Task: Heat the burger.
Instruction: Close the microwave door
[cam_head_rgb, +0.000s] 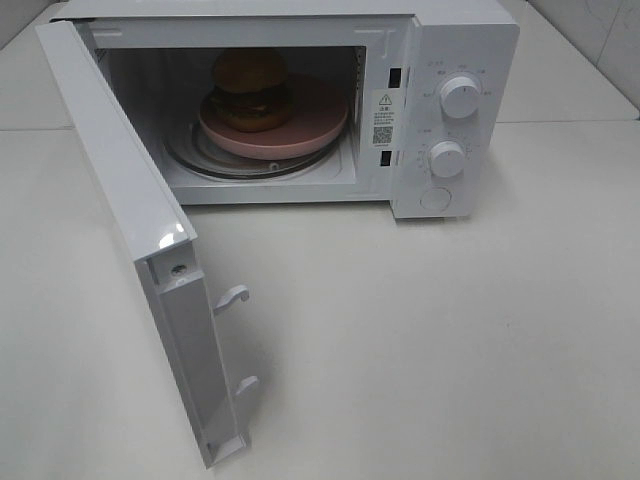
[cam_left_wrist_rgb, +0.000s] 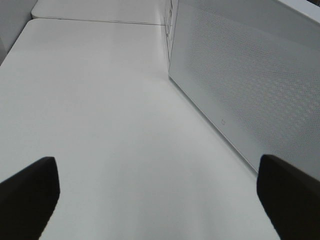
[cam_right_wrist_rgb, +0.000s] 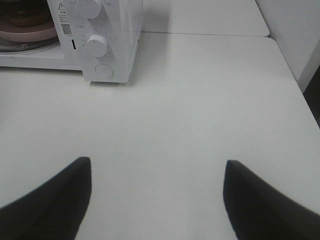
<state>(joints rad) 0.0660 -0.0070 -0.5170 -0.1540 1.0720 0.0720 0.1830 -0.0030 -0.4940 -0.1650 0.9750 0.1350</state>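
Now close door: push outer face near latch edge with left tool, gaping and empty, same as right tool. Leave burger on pink plate inside microwave. Swing slowly until latched.

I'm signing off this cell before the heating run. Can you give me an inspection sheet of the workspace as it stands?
Surface: white table, no spills seen.
Job's things: burger sits on the pink plate inside the microwave; door swung wide open.
Clutter: nothing seen.
Grippers: left gripper and right gripper both open, holding nothing, above the table.
Cables: nothing seen.
Surroundings: pale wall at the back right.
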